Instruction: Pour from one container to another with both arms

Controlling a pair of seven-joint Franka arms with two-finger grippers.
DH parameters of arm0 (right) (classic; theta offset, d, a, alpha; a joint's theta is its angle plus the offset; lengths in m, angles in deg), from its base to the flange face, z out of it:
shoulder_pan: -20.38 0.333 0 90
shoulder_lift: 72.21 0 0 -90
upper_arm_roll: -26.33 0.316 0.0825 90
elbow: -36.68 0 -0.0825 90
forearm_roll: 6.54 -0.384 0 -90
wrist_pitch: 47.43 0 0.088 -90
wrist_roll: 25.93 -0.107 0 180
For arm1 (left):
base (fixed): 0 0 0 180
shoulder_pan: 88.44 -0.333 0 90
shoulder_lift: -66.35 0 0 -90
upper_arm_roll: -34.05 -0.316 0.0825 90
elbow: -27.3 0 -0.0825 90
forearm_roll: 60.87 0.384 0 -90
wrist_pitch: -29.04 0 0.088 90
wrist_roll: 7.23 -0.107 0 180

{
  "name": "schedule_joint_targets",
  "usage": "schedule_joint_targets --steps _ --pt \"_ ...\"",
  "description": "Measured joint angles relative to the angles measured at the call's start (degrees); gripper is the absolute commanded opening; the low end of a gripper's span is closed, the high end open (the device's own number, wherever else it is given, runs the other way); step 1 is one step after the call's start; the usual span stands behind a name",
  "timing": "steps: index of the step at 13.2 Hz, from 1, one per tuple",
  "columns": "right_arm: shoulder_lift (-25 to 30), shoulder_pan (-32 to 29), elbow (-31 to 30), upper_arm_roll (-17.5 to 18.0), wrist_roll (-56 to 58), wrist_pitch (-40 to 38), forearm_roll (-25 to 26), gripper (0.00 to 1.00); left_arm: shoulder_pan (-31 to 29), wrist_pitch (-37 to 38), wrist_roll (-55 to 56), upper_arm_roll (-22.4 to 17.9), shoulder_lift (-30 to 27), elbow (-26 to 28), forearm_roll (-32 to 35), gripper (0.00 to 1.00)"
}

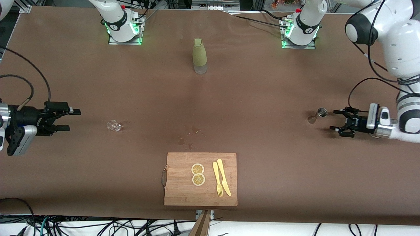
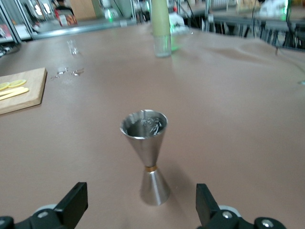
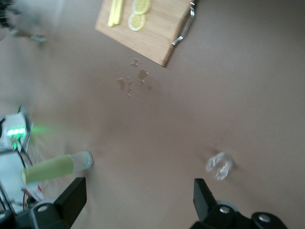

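Note:
A steel hourglass-shaped jigger (image 1: 319, 114) (image 2: 147, 152) stands upright on the brown table toward the left arm's end. My left gripper (image 1: 333, 120) (image 2: 140, 191) sits low just off it, open, its fingers apart from the jigger on either side. A small clear glass (image 1: 114, 125) (image 3: 219, 165) stands toward the right arm's end. My right gripper (image 1: 74, 120) (image 3: 139, 187) hovers open and empty a short way from the glass, out toward the table's end.
A green bottle (image 1: 199, 55) (image 3: 52, 168) with a clear base stands between the arms' bases. A wooden cutting board (image 1: 177, 193) with two lemon slices, a yellow fork and a knife lies nearest the front camera. Wet spots (image 1: 190, 135) mark the table's middle.

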Motion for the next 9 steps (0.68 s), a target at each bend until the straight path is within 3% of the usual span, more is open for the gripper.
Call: schedule_joint_targets --steps 5,7,9 --pt "5.56 4.78 -1.96 0.09 -23.41 -3.33 10.02 1.00 1.27 -5.77 4.82 0.04 -13.45 -0.22 11.17 1.00" --pt "8.21 5.74 -4.86 0.09 -25.99 -5.34 14.70 1.00 2.79 -7.31 9.17 0.03 -18.31 -0.03 16.07 1.00" --pt "10.30 5.72 -6.45 -0.08 -26.06 -7.26 18.14 1.00 4.77 -9.01 20.54 0.03 -23.36 0.16 22.46 1.00"
